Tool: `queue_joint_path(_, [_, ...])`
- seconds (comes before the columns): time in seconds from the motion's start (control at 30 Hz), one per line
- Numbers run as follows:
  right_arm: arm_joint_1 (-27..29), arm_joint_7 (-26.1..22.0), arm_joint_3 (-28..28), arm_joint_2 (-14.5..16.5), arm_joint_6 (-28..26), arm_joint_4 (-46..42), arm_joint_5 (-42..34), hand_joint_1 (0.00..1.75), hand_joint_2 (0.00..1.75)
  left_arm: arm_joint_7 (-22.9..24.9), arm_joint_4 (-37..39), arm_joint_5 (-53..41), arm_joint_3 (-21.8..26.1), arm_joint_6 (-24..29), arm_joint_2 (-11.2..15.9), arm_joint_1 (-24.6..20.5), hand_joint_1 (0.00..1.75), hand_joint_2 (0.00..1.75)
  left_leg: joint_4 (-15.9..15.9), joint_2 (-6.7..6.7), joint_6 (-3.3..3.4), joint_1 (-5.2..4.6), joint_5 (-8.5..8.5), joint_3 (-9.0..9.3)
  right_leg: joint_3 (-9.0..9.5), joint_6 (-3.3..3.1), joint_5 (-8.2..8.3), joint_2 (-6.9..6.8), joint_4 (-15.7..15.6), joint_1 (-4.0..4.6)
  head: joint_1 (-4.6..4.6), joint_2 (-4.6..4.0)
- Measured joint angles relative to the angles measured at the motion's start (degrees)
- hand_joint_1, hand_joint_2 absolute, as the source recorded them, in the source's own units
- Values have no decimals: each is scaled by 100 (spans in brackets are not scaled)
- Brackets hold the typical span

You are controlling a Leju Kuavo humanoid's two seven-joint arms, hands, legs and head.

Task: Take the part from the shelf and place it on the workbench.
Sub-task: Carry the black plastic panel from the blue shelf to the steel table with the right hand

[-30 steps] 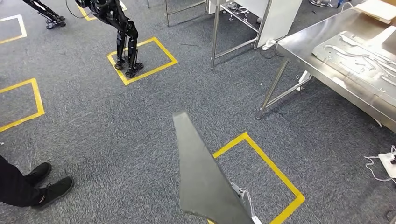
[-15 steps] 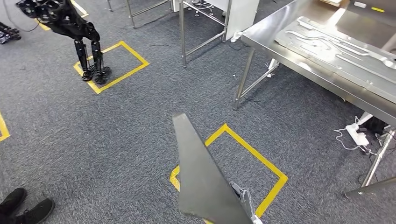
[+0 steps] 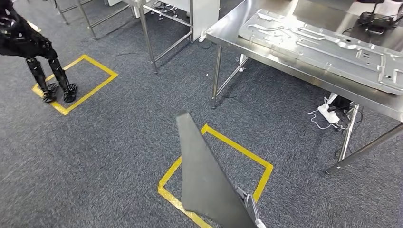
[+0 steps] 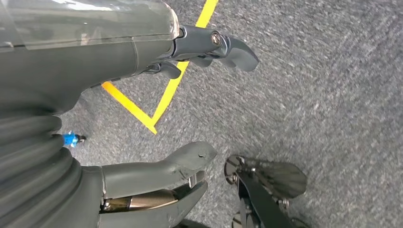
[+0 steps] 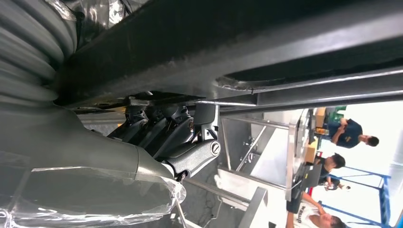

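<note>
The workbench [image 3: 304, 76] is sitting ahead with a big stamped metal panel [image 3: 323, 47] already lying on it, so the shelf pickup looks done and only the approach and set-down are left. The part [image 3: 204, 180], a dark flat tapered plate, is being carried short of the workbench, above the yellow floor square [image 3: 214, 175]. It's being gripped from underneath by the right hand [image 5: 166, 137], while the left hand [image 4: 157, 118] is hanging spread over carpet, holding nothing.

Robot workshop, steel workbench [image 3: 304, 78], carpet [image 3: 109, 142], yellow floor squares [image 3: 216, 175]
</note>
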Motion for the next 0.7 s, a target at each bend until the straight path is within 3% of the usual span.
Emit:
queue_joint_path(0.07, [12,-1,-1,0,-3,-1,0,175,175,-3,-1,-2,0,2,-11,-8,0,175,-61,138,85,25,41,24,-70,55,-88,-154,124,12,8,1])
queue_joint_path(0.13, [8,-1,-1,0,-5,-1,0,175,175,-13,-2,-4,0,-8,-20,2,0,175,-99,287,144,29,62,29,-338,102,-415,-502,680,10,19,1])
queue_joint_path(0.17, [3,-1,-1,0,-6,0,0,175,175,-21,-2,-4,0,-18,-22,12,0,175,-102,364,156,24,60,26,-527,125,-598,-613,1060,-4,24,0])
queue_joint_path(0.2, [5,0,-1,-1,-7,1,0,175,175,-28,-2,-4,0,-31,-22,22,0,175,-100,445,157,19,53,24,-690,147,-716,-668,1386,-21,24,0])
queue_joint_path(0.23, [9,1,-1,-1,-7,2,0,175,175,-33,-2,-4,0,-42,-22,27,0,175,-98,520,154,18,45,27,-770,165,-729,-694,1546,-38,24,0])
queue_joint_path(0.27, [14,1,-1,-2,-7,3,0,175,175,-37,-2,-4,0,-51,-22,27,0,175,-97,593,146,18,33,36,-737,178,-630,-718,1483,-54,25,0])
queue_joint_path(0.3, [16,2,-1,-2,-7,4,0,175,175,-39,-2,-4,0,-58,-25,23,0,175,-95,658,132,19,18,53,-590,182,-450,-757,1207,-66,24,1])
queue_joint_path(0.37, [13,4,-1,-2,-7,6,0,175,175,-43,-2,-4,0,-65,-31,15,0,175,-92,777,83,7,-23,107,-153,158,-106,-961,398,-57,24,1])
queue_joint_path(0.43, [4,7,-1,-1,-7,4,0,175,175,-45,-2,-4,0,-66,-34,8,0,175,-95,872,16,-14,-58,152,61,106,-10,-1106,-22,-14,24,0])
queue_joint_path(0.5, [0,12,-1,0,-9,2,-1,175,175,-39,-2,-4,0,-66,-34,-7,0,175,-118,971,-50,-21,-75,195,56,47,-17,-1030,-54,10,23,0])
queue_joint_path(0.53, [3,14,-1,2,-10,3,-1,175,175,-31,-2,-4,0,-66,-34,-15,0,175,-106,959,-83,-11,-100,211,64,12,-5,-974,-76,-2,21,0])
queue_joint_path(0.6, [-7,18,4,9,-20,8,13,175,175,-12,-2,-4,0,-66,-33,-17,0,175,158,728,-131,9,-296,111,87,-71,21,-881,-124,-35,18,1])
queue_joint_path(0.67, [-27,24,10,23,-53,24,56,175,175,6,-2,-4,0,-70,-33,-5,0,175,854,439,-149,18,-652,-236,90,-131,22,-809,-134,-36,17,1])
queue_joint_path(0.7, [-33,27,13,28,-74,36,79,175,175,12,-2,-4,0,-75,-33,4,0,175,1226,387,-153,18,-786,-432,88,-147,16,-768,-125,-27,17,1])
